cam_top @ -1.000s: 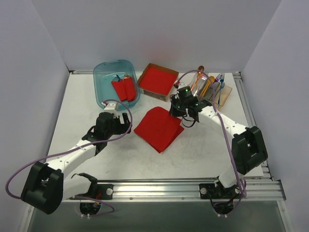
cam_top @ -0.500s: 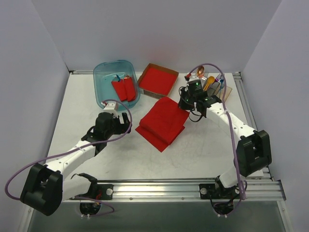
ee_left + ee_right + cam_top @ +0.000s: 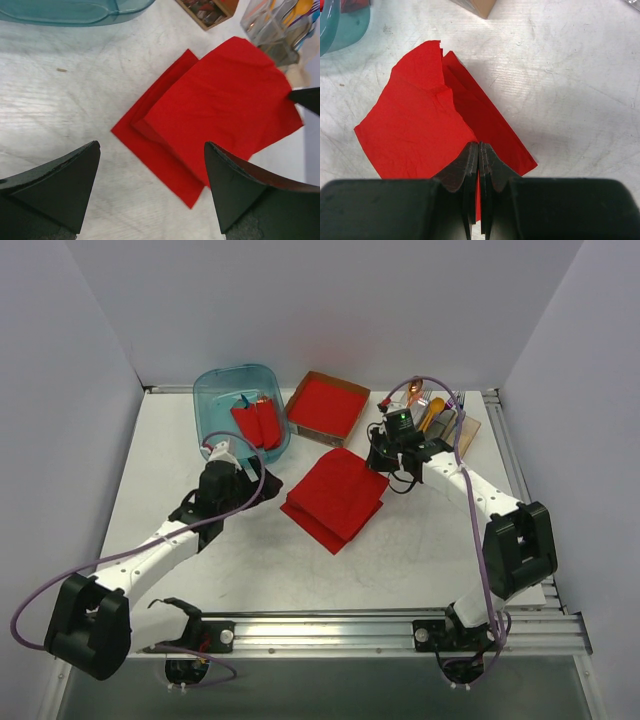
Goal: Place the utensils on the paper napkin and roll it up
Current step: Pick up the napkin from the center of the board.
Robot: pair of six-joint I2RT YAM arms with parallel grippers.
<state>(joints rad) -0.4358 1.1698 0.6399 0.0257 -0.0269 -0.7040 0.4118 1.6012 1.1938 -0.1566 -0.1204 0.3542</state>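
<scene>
The paper napkin (image 3: pixel 335 495) lies in the middle of the white counter (image 3: pixel 400 550), between the two arms. It is bright red. Its top layer sits a bit off from the layer under it, so a red strip of the lower layer sticks out on the near-left side. The top layer looks puffed up and not flat.

The right gripper (image 3: pixel 479 150) is pressed together on the napkin's right corner. It pinches the thin red paper between its two dark fingers.

The left gripper (image 3: pixel 151 146) is spread wide. It hangs over the counter just left of the napkin and holds nothing.

The utensils (image 3: pixel 435 415) stand in a clear holder (image 3: pixel 462 435) at the back right of the counter, behind the right gripper. An orange spoon and some blue and purple handles poke out of it.

A blue tub (image 3: pixel 215 400) sits at the back left with red rolls (image 3: pixel 255 422) inside. Beside it is a brown cardboard box (image 3: pixel 315 432) with a red stack (image 3: pixel 328 405) in it.
</scene>
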